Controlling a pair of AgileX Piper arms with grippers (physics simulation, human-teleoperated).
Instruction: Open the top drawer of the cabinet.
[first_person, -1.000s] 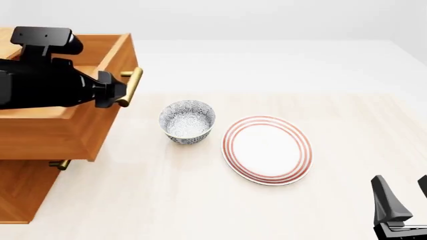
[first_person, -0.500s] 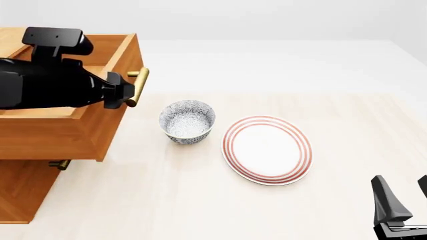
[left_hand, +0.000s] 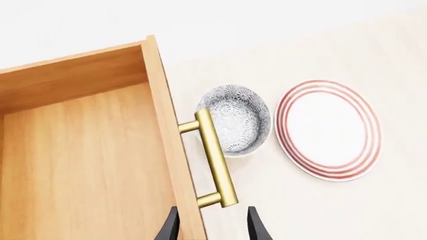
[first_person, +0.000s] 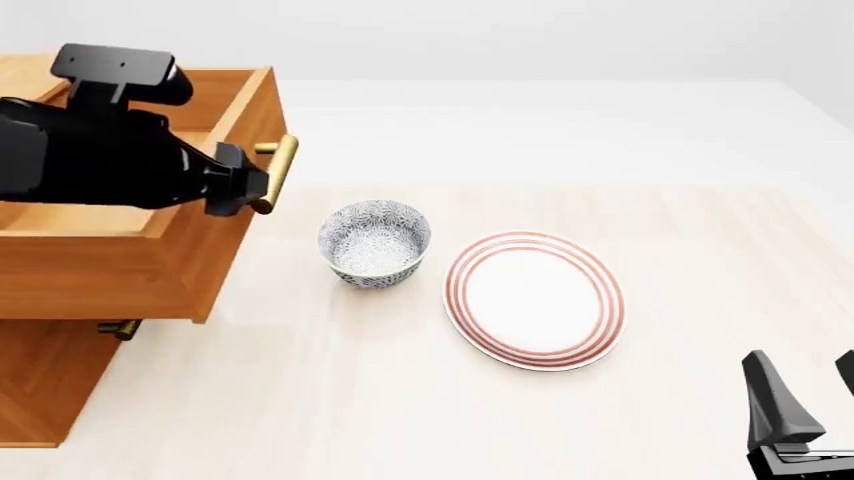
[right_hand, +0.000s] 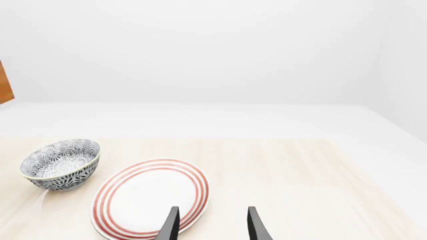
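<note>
Front view puts the top drawer (first_person: 134, 250) at 9 o'clock, pulled well out of the cabinet (first_person: 40, 380). Its brass handle (first_person: 276, 175) runs near-to-far, with the left gripper (first_person: 244, 185) at its near end, fingers spread. The right gripper (first_person: 801, 400) idles at 5 o'clock, fingers apart.

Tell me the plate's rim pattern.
Concentric red rings around a plain white centre on the plate; clearest in the front view.

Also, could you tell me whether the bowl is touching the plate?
Apart: the front view shows a strip of bare table between the bowl and the plate.
</note>
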